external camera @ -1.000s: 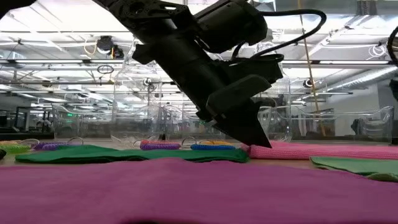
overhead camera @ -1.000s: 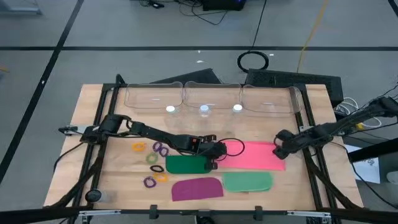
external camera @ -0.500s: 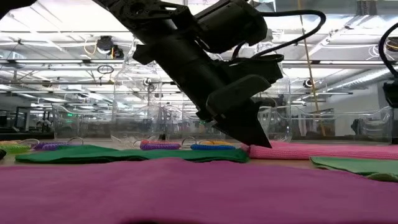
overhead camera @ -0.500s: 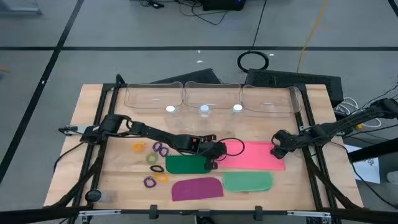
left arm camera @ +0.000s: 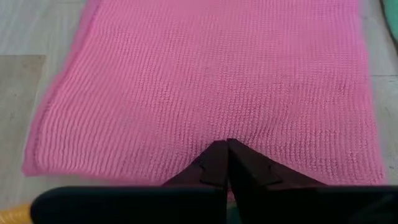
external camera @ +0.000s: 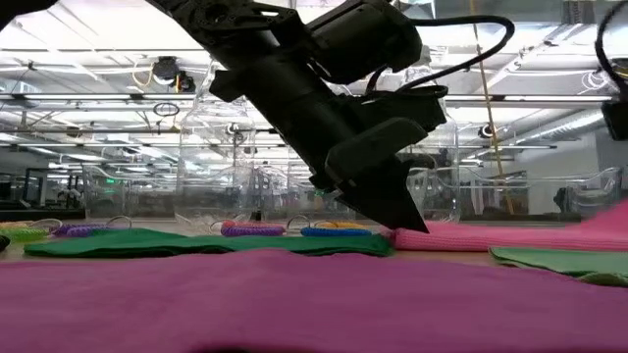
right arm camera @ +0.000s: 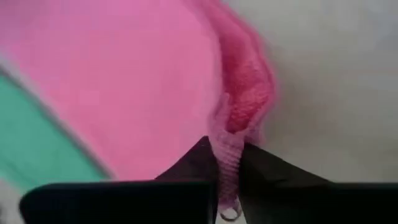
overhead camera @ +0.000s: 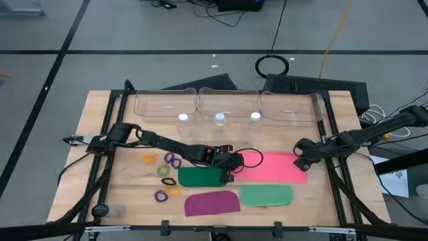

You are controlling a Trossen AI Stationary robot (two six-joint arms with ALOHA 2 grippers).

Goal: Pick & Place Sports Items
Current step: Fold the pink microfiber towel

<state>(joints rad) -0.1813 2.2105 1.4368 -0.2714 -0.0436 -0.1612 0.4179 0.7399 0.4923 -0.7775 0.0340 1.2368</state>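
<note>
pink piece [overhead camera: 271, 166] lies flat mid-table, right of the dark green piece [overhead camera: 199, 177] and just beyond the light green piece [overhead camera: 266, 195]; purple piece [overhead camera: 212, 203] sits nearest the front edge. right gripper [overhead camera: 300, 163], wide open a second ago, has now snapped together on the pink piece's right edge, with a fold of the knit bunched up between its fingers [right arm camera: 261, 171]. in the low view that right end already looks a touch raised. left gripper [overhead camera: 235, 165] has its fingers together, tips pressed on the pink piece's left edge, same as before. so the grasp looks made; lift toward the clear bins [overhead camera: 227, 104] at the far side probably comes next. small rings [overhead camera: 165, 171] untouched at left.
</note>
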